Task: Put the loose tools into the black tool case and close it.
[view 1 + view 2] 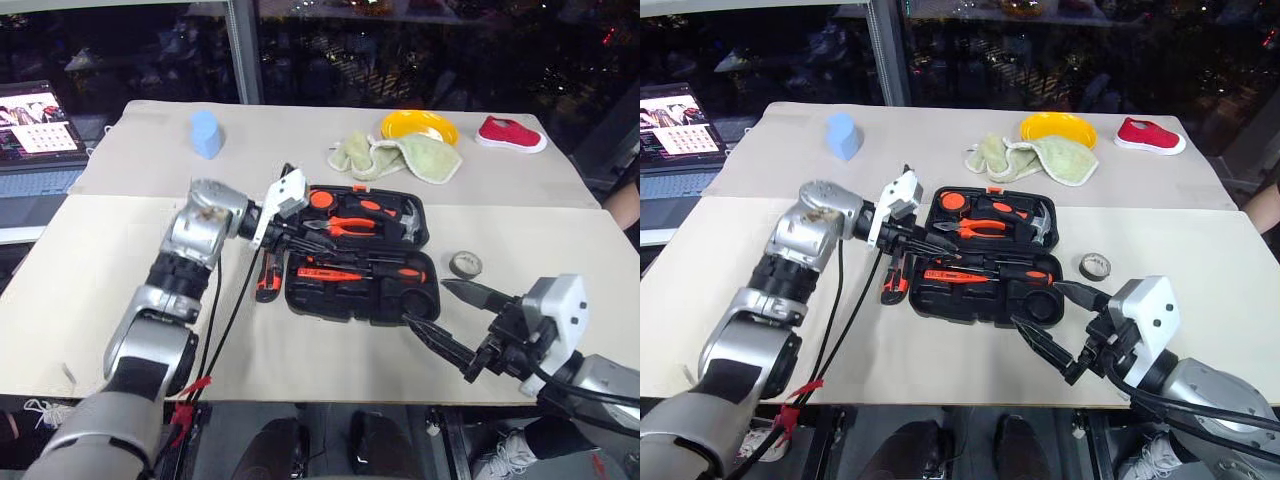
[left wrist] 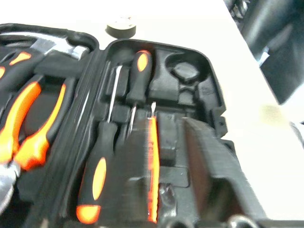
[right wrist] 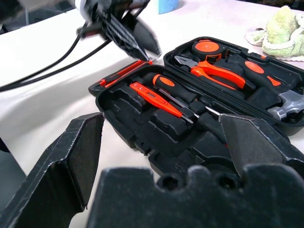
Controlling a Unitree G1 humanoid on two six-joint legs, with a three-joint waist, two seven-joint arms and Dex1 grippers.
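1. The flat black moulded-plastic tool case (image 1: 360, 250) lies wide open in the middle of the beige tabletop (image 1: 120, 290), both halves flat, so closing hasn't started.
2. The near half already has stuff in it: two slim screwdrivers with orange-and-black handles (image 2: 97, 175) side by side, and a thin red screwdriver (image 3: 154, 99) lying next to them. Looks like the screwdrivers are sorted, though I can't tell if each one is pressed fully into its recess.
3. The far half holds the orange-handled pliers (image 1: 345, 226) and the steel-headed hammer (image 1: 408, 222), which aren't part of the job anyway.
4. Still outside: the orange-and-black utility knife (image 1: 268, 282) lies on the tabletop just beside the case's left edge, and the small dark tape roll (image 1: 465, 264) sits on the tabletop to the right of the case, near it but not touching. The round recess in the near half looks empty, probably where the tape goes.
5. The left gripper (image 1: 300, 238) hangs over the left end of the case, fingers pinched shut, and I don't see anything in them.
6. The right gripper (image 1: 455, 320) is at the case's near right corner, fingers spread wide, holding nothing.
7. So I'd say roughly halfway: knife, tape, then the lid.
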